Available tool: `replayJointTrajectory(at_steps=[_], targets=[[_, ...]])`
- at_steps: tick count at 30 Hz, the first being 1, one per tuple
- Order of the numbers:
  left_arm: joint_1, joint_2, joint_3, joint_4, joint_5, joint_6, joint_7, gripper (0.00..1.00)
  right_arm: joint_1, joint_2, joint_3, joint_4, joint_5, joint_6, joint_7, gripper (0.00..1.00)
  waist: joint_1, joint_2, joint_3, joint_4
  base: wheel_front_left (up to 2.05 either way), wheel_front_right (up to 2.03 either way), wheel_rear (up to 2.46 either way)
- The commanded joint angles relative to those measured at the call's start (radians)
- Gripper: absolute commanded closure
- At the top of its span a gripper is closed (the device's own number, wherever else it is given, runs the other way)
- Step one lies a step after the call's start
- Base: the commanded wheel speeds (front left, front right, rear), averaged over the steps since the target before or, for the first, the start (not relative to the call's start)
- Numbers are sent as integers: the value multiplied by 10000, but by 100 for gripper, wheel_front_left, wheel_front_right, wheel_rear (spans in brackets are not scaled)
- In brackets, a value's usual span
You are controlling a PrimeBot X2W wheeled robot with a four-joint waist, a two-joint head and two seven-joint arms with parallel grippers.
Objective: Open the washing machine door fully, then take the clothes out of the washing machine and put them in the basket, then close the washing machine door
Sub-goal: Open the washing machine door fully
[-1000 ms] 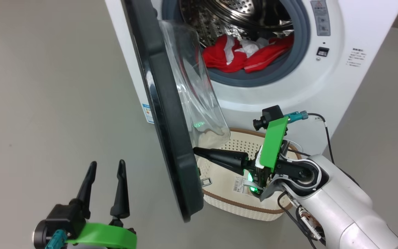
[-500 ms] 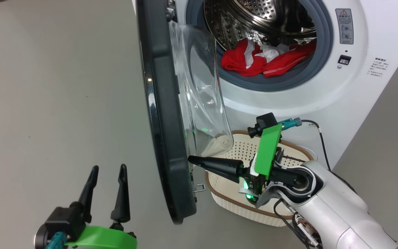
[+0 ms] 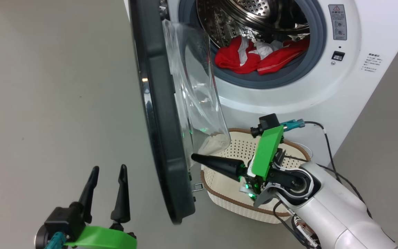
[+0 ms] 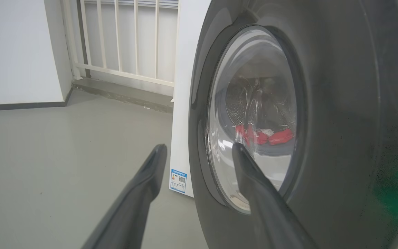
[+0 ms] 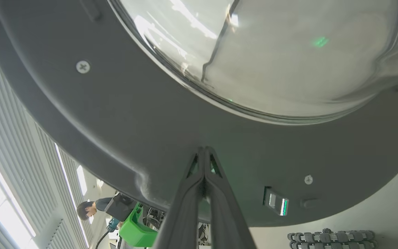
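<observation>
Washing machine door, round, glossy black rim, clear glass bowl, stands ajar. Right gripper, fingers pressed together, tip against its inner rim. Left gripper fingers spread, holding nothing.

Bright even light, glare on washing machine door, soft shadows

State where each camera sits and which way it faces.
Head view: on the head, looking down at the washing machine door, clothes, basket; left end effector and right end effector show.
Left wrist view: on that wrist, facing the door's outside; own open fingers.
Right wrist view: on that wrist, facing the door's inside; own shut fingers.
All share the door.
</observation>
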Motion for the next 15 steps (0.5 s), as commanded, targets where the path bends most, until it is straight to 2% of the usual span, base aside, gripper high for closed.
replayJointTrajectory(at_steps=[1, 2, 3, 7, 15], targets=[[-180, 219, 315, -203, -52, 24, -40, 0, -189, 92, -86, -267, -147, 39, -141, 37, 0, -1, -6, -49, 0, 0, 0], [-184, 230, 318, -201, -59, 29, -42, 0, -158, 42, -127, -298, -261, 39, -245, 9, 0, -1, 0, -79, 0, 0, 0], [-188, 238, 320, -201, -64, 35, -44, 0, -132, -26, -153, -345, -420, 39, -371, 0, 0, -1, 3, -108, 0, 0, 0], [-187, 263, 326, -217, -84, 63, -55, 0, 14, -366, -184, -683, -1340, 39, -1147, 0, 0, -1, 22, -219, 0, 0, 0], [-126, 319, 327, -262, -96, 140, -74, 0, 338, -1230, 650, -1178, -4308, 39, -3509, 0, 0, -1, -12, -385, 0, 0, 0]])
